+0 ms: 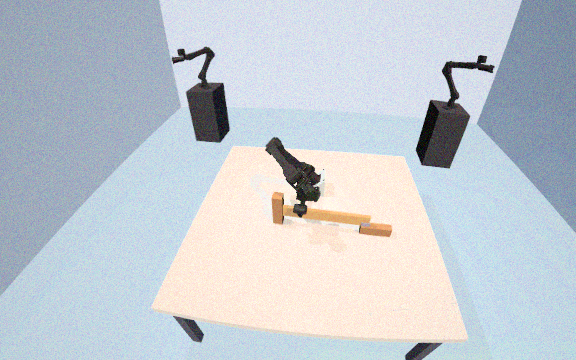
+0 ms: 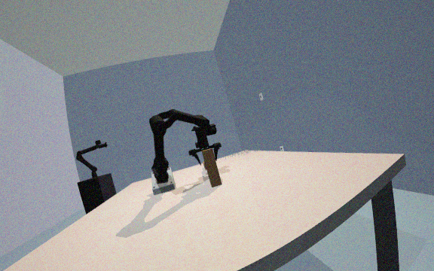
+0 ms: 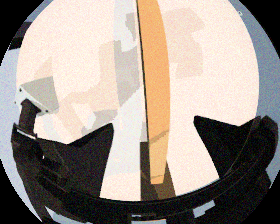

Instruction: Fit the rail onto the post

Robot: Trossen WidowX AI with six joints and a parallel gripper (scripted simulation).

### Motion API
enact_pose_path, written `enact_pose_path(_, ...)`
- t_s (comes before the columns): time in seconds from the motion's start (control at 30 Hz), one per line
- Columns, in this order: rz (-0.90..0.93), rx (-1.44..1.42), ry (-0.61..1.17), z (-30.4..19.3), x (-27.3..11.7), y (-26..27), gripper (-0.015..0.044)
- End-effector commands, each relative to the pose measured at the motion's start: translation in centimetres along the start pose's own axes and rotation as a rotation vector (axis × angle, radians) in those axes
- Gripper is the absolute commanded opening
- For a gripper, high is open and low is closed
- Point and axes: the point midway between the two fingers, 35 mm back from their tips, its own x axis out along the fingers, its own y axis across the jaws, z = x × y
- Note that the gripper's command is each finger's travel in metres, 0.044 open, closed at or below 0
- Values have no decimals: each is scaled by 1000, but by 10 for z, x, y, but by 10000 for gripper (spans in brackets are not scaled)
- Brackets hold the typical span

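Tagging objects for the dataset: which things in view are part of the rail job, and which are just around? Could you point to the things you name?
Part of the job:
- rail (image 1: 340, 216) (image 3: 156, 65)
- post (image 1: 277, 208) (image 2: 212, 168)
- footboard block (image 1: 379, 230)
- claw (image 1: 300, 212) (image 2: 208, 163) (image 3: 155, 123)
- table (image 1: 288, 285) (image 2: 172, 241) (image 3: 226, 75)

Just around:
- two spare arms (image 1: 208, 55) (image 1: 449, 75)
- their black stands (image 1: 205, 112) (image 1: 440, 137)
- wall outlets (image 2: 261, 96) (image 2: 282, 148)

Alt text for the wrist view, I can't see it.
Open gripper with one finger on each side of the pale wooden rail, not touching it; the rail's near end overlaps the darker post at the bottom.
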Motion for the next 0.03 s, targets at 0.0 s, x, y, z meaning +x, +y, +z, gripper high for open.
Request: enact_pose_path(0.0, 0, 3, -4, 1, -1, 0, 440)
